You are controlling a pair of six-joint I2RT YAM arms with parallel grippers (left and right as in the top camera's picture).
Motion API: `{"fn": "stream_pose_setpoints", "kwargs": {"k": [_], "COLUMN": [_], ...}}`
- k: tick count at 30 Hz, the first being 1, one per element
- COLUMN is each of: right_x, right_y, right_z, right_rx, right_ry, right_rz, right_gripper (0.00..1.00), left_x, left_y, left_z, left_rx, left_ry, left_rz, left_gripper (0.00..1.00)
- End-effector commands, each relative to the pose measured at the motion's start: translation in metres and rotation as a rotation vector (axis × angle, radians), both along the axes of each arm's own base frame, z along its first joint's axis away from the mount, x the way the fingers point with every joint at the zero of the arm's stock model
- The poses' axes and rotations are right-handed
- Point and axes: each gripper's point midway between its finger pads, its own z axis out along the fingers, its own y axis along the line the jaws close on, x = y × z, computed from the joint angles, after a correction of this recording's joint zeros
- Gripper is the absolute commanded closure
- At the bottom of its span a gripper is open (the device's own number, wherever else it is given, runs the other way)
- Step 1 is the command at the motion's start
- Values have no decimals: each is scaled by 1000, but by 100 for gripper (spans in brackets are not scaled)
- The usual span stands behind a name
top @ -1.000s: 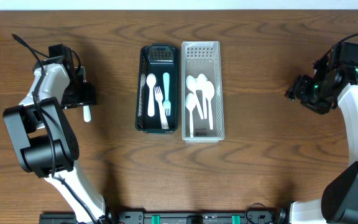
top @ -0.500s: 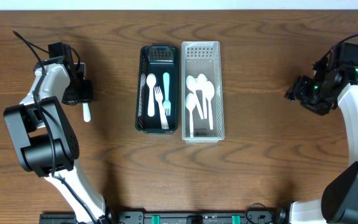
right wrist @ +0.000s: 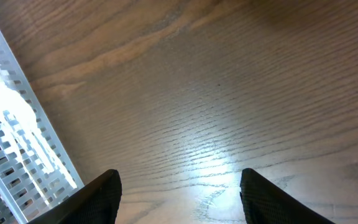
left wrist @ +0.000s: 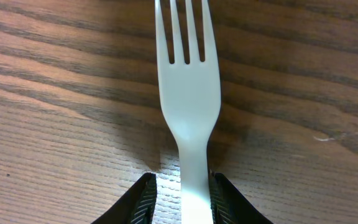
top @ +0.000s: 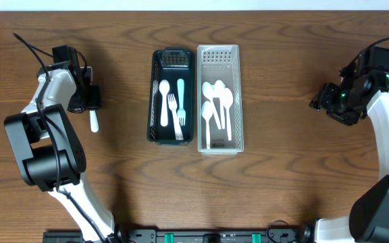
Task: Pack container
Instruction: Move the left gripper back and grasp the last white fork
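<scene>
Left gripper (left wrist: 180,186) straddles a white fork (left wrist: 188,93) lying flat on the desk (left wrist: 303,74), well left of the dark bin (top: 152,94).
Its fingers flank the handle unclenched, with a gap showing on one side. Right gripper (right wrist: 179,180) hangs spread wide and empty over the desk, far right of the dark bin. That bin holds forks (top: 172,108); a clear bin (top: 238,94) of white spoons (top: 216,101) touches its right side.
</scene>
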Motion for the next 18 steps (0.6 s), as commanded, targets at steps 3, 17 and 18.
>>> {"fn": "stream_pose_setpoints", "kwargs": {"k": [3, 17, 18], "right_x": [-1, -2, -2], "right_y": [3, 4, 4], "right_z": [-2, -2, -2], "right_rx": [12, 13, 13], "right_ry": [8, 11, 11], "right_rz": [-5, -4, -4], "right_gripper": [36, 36, 36], "left_x": [-4, -13, -13], "left_y": [0, -3, -3], "left_z": [-13, -34, -34], "left_rx": [-2, -19, -19], "left_ry": [29, 89, 89], "left_rz": [15, 38, 37], "left_gripper": [69, 86, 90]}}
